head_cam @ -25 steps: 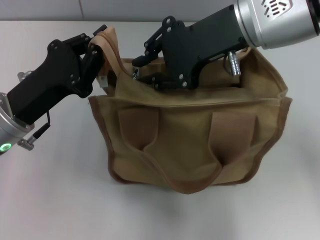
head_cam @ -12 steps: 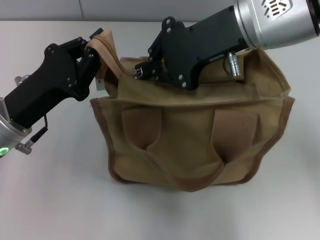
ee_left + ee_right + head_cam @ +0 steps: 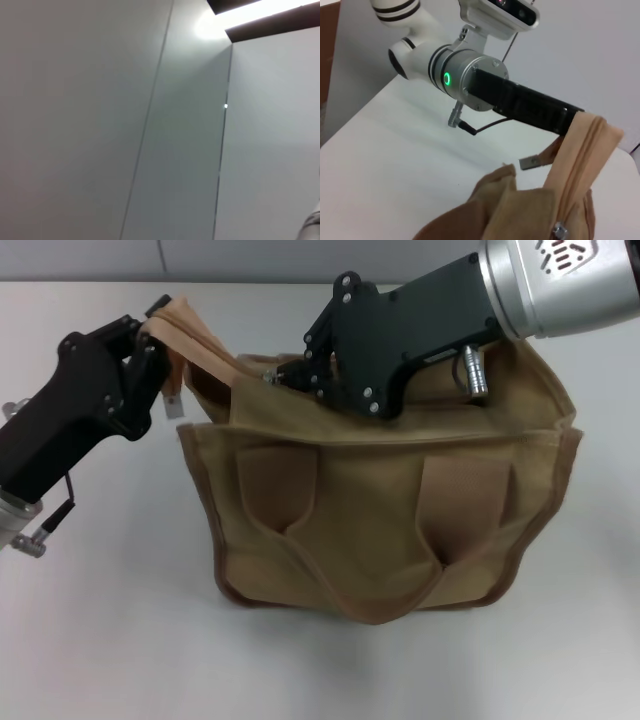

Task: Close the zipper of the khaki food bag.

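The khaki food bag (image 3: 385, 510) stands on the table (image 3: 100, 640), with the left gripper (image 3: 160, 335) at the bag's left end and the right gripper (image 3: 285, 375) over its top, toward that same end.

Even, bright overhead light falls on the white table (image 3: 110, 640), with only a soft, faint shadow along the near foot of the khaki food bag (image 3: 380, 530). The head view is slightly soft. A glaring ceiling light strip (image 3: 250, 10) blooms in the left wrist view, which looks hazy.
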`<state>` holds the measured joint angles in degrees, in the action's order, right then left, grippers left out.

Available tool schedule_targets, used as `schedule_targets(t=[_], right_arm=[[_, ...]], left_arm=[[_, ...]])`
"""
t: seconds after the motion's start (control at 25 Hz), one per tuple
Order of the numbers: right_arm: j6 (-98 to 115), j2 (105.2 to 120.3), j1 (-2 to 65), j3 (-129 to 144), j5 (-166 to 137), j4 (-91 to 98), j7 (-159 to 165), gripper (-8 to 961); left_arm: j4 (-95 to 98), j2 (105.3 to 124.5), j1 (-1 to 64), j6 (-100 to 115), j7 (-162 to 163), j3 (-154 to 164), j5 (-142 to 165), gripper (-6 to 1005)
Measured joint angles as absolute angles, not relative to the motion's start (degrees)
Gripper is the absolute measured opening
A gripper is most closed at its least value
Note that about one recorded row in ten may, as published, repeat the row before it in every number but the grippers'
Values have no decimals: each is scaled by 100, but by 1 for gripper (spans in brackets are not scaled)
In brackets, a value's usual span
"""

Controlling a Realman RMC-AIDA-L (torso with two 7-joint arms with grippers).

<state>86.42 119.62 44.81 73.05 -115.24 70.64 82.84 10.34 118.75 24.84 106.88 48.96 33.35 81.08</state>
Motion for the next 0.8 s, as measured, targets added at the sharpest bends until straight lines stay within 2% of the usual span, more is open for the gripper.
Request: schedule_targets(t=[0.8], right_arm=[[9047,11933,3908,6379,-11111,7014,8082,14]], left_arm=[[984,11865,2361,10658,4887,3243,8101,149]])
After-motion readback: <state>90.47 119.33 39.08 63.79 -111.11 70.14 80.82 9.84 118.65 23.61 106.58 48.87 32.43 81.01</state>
